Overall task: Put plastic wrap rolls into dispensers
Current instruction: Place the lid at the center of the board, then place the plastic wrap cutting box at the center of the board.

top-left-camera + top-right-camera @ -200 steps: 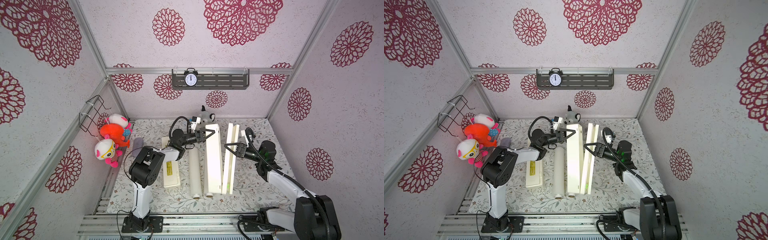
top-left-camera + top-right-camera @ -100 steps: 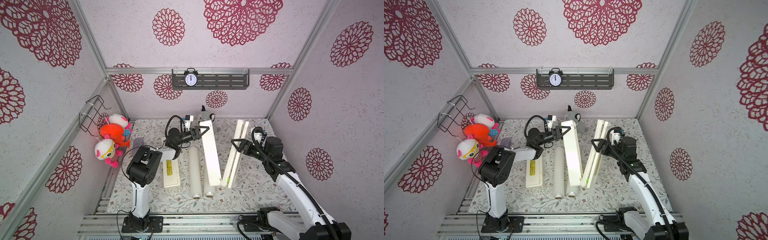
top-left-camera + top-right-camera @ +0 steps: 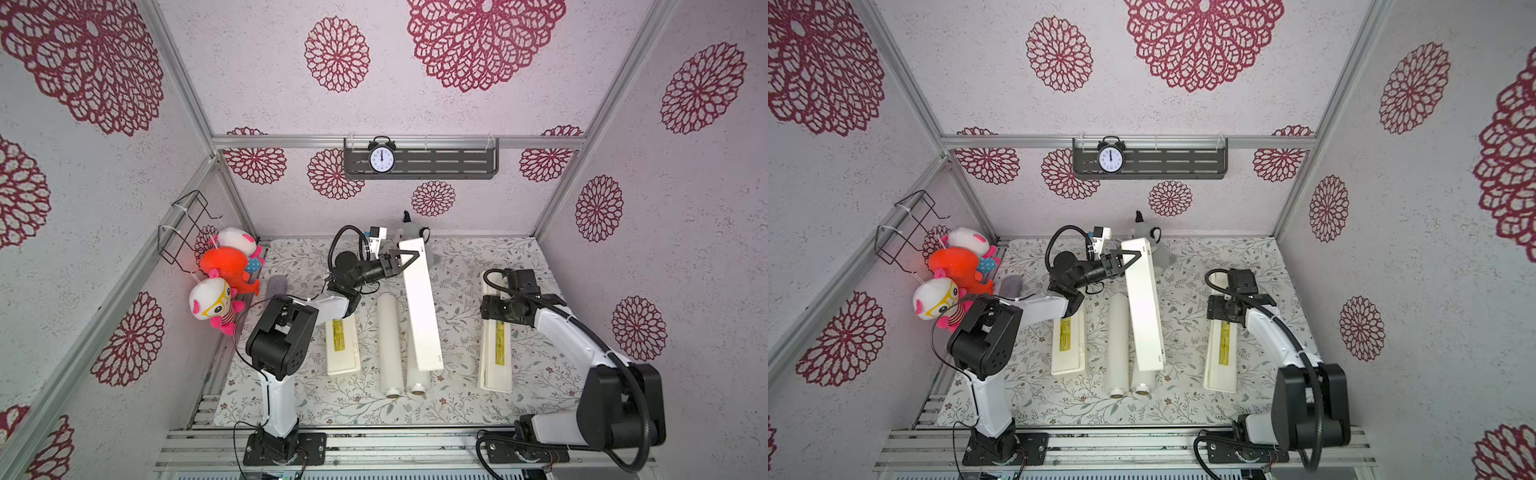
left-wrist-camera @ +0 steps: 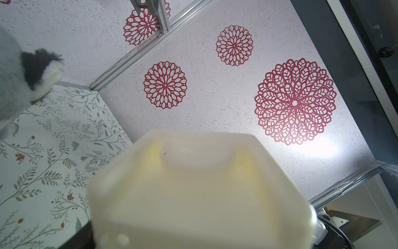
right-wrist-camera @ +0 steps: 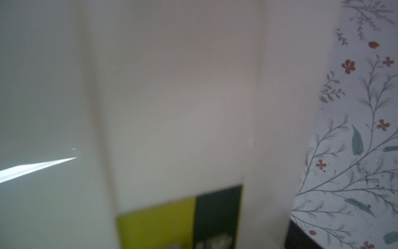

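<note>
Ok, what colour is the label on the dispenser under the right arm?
Yellow-green with a dark green section; the label shows best in the right wrist view.

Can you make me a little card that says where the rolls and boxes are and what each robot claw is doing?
rolls: left roll and right roll lie side by side on the mat, not in any box
left gripper: shut on the far end of the middle box, that end held up; its near end lies over the right roll
right gripper: down at the right box; grip hidden
left box: flat, yellow label up, untouched
</note>
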You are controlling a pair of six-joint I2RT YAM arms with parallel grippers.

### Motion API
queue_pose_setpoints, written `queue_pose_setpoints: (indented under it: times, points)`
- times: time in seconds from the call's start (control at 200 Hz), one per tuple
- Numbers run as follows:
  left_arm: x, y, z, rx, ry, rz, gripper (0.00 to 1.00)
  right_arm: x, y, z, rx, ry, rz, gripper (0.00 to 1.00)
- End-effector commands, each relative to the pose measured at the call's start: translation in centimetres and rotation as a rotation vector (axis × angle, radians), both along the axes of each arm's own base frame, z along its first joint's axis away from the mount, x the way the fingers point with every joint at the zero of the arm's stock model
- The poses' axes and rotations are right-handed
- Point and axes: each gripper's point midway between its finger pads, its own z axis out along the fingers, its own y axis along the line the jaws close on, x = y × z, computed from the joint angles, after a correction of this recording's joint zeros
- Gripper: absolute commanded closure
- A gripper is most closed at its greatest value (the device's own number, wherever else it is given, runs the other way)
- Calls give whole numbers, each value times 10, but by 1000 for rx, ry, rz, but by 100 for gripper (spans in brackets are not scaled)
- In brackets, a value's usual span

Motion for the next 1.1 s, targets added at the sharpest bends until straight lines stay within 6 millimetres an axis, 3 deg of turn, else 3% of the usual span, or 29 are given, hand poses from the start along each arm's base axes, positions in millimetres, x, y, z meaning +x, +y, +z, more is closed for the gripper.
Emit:
queue_pose_setpoints:
  times: [0.0, 0.105, 0.215, 0.34, 0.535, 0.656, 0.741, 0.851, 0.921, 0.931, 0.946, 1.096]
  points:
    - [-4, 2, 22, -15, -37, -10, 20, 11, -23, -10, -120, 40, -21, 35]
    - [-3, 1, 19, 5, -30, -12, 20, 21, -24, -28, -111, 63, -16, 33]
    - [-3, 2, 17, 13, -26, -15, 20, 29, -27, -38, -107, 64, -21, 18]
    - [-4, 3, 13, 19, -20, -13, 20, 35, -29, -35, -93, 33, -14, 3]
    - [-1, 3, 7, 24, -3, -8, 20, 39, -34, -21, -14, -22, -33, 2]
    - [1, 2, 4, 28, 7, -2, 19, 41, -27, 4, 38, -75, -17, 1]
    - [5, 0, 0, 40, 27, 8, 19, 41, -22, 32, 67, -123, -5, 1]
    - [14, -5, -13, 93, 71, 28, 19, 36, -5, 72, 160, -194, 35, 10]
    - [19, -7, -15, 121, 94, 38, 19, 28, 12, 96, 251, -253, 86, 14]
    - [23, -9, -29, 133, 120, 37, 19, 27, 15, 100, 267, -262, 96, 15]
    - [24, -10, -33, 136, 132, 35, 19, 25, 20, 104, 291, -275, 108, 16]
    - [27, -20, -32, 137, 137, 29, 19, 5, 71, 151, 591, -410, 241, 19]
